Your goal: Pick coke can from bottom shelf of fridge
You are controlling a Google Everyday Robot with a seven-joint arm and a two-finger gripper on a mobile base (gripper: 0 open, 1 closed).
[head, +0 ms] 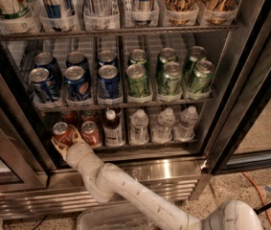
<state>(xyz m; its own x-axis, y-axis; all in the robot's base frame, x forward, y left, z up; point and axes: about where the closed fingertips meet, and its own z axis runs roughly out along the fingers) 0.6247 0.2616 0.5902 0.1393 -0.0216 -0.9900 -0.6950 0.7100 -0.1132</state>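
Observation:
The fridge stands open with its dark-framed glass door swung to the right. On the dim bottom shelf, two red coke cans stand at the front left. My gripper reaches in from below on a white arm. Its pale fingers sit on either side of the leftmost coke can at its lower half. The second coke can stands just to the right, apart from the fingers. More red cans show dimly behind them.
Right of the coke cans stand a dark bottle and three water bottles. The shelf above holds blue cans and green cans. The door frame stands at the right, and a steel post at the left.

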